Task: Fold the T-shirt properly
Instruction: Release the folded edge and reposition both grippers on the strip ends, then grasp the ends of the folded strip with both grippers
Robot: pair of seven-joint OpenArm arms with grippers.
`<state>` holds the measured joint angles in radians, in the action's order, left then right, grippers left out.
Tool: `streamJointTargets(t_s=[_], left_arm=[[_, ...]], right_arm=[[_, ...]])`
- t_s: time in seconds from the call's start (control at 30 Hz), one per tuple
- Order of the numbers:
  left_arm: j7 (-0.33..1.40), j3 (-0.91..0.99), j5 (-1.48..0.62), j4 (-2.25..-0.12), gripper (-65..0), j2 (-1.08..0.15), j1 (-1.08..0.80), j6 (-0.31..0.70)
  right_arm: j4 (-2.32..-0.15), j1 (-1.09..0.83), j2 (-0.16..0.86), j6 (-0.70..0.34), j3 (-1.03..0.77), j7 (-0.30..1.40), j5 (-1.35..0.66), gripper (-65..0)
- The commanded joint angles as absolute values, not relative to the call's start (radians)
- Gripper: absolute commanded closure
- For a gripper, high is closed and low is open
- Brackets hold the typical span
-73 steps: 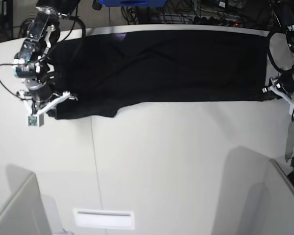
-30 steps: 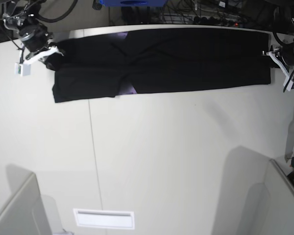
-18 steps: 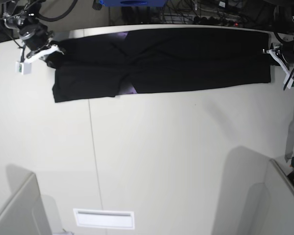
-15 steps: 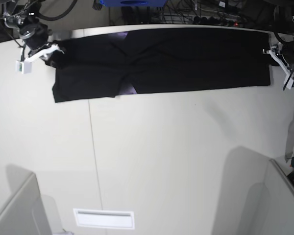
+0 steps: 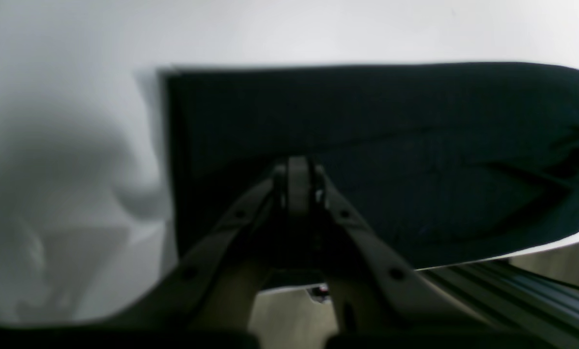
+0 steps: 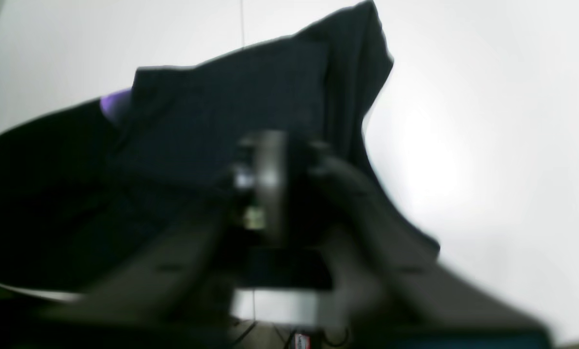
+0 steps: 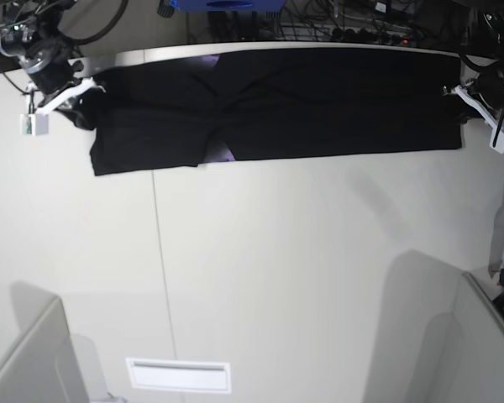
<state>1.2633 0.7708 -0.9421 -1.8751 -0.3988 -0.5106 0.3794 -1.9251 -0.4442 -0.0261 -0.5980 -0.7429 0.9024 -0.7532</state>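
You have the large black cloth T-shirt [image 7: 277, 105] folded once lengthwise into a band, crosswise folds left; left gripper [image 5: 296, 167] is shut and empty above its end, right gripper [image 6: 270, 184] is too blurred to tell.

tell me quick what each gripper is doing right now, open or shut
Left gripper: shut and empty above the black T-shirt.
Right gripper: cannot be told, too blurred; it sits at the T-shirt's edge.
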Motion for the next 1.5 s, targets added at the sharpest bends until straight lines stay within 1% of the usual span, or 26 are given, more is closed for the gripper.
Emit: streamJointTargets(t_s=[0.0, 0.13, 0.23, 0.3, 0.4, 0.53, 0.63, 0.7, 0.8, 0.9, 0.97, 1.07, 1.17, 1.27, 1.37, 1.47], left_arm=[[1.247, 0.762, -0.886, -1.874, 0.0, -0.401, -0.501, 0.378], [1.23, 0.664, -0.639, -1.833, 0.0, -0.344, -0.458, 0.384], [1.125, 0.587, -0.47, -1.77, 0.0, -0.314, -0.453, 0.384], [1.075, 0.553, -0.404, -1.722, 0.0, -0.312, -0.443, 0.384], [1.066, 0.545, -0.403, -1.652, 0.0, -0.312, -0.426, 0.384], [1.066, 0.545, -0.421, -1.638, 0.0, -0.317, -0.421, 0.384], [1.069, 0.552, -0.458, -1.689, 0.0, -0.317, -0.432, 0.384], [1.125, 0.595, -0.501, -1.756, 0.0, -0.317, -0.449, 0.384], [1.187, 0.674, -0.565, -1.839, 0.0, -0.315, -0.45, 0.384], [1.191, 0.694, -0.57, -1.84, 0.0, -0.315, -0.438, 0.378], [1.198, 0.694, -0.549, -1.822, 0.0, -0.314, -0.421, 0.378], [1.19, 0.676, -0.499, -1.747, 0.0, -0.314, -0.41, 0.378], [1.188, 0.621, -0.437, -1.649, 0.0, -0.317, -0.369, 0.383], [1.119, 0.588, -0.372, -1.54, 0.0, -0.317, -0.326, 0.383], [1.055, 0.558, -0.331, -1.463, 0.0, -0.318, -0.262, 0.38], [1.061, 0.55, -0.325, -1.425, 0.0, -0.318, -0.176, 0.38]], right_arm=[[-1.92, -0.435, -0.019, -0.61, -0.746, 0.926, -0.765, 0.0], [-1.851, -0.39, -0.013, -0.608, -0.745, 0.993, -0.759, 0.0], [-1.787, -0.367, -0.01, -0.608, -0.743, 1.001, -0.748, 0.0], [-1.758, -0.349, -0.01, -0.611, -0.743, 1.001, -0.697, 0.0], [-1.75, -0.337, -0.012, -0.615, -0.696, 0.993, -0.611, 0.0], [-1.794, -0.34, -0.027, -0.608, -0.713, 0.967, -0.595, 0.0], [-1.893, -0.372, -0.041, -0.608, -0.707, 0.96, -0.591, 0.0], [-1.949, -0.377, -0.041, -0.608, -0.704, 0.966, -0.591, 0.0], [-1.951, -0.355, -0.03, -0.61, -0.673, 0.967, -0.59, 0.0], [-1.893, -0.346, -0.005, -0.607, -0.598, 0.969, -0.59, 0.0], [-1.814, -0.325, -0.004, -0.607, -0.567, 0.96, -0.59, 0.0], [-1.696, -0.285, -0.004, -0.607, -0.572, 0.957, -0.567, 0.0], [-1.63, -0.251, -0.004, -0.607, -0.579, 0.914, -0.478, 0.0], [-1.592, -0.211, -0.01, -0.607, -0.578, 0.865, -0.398, 0.0], [-1.512, -0.147, -0.007, -0.607, -0.584, 0.851, -0.357, 0.0], [-1.435, -0.085, -0.004, -0.605, -0.587, 0.819, -0.355, 0.0]])
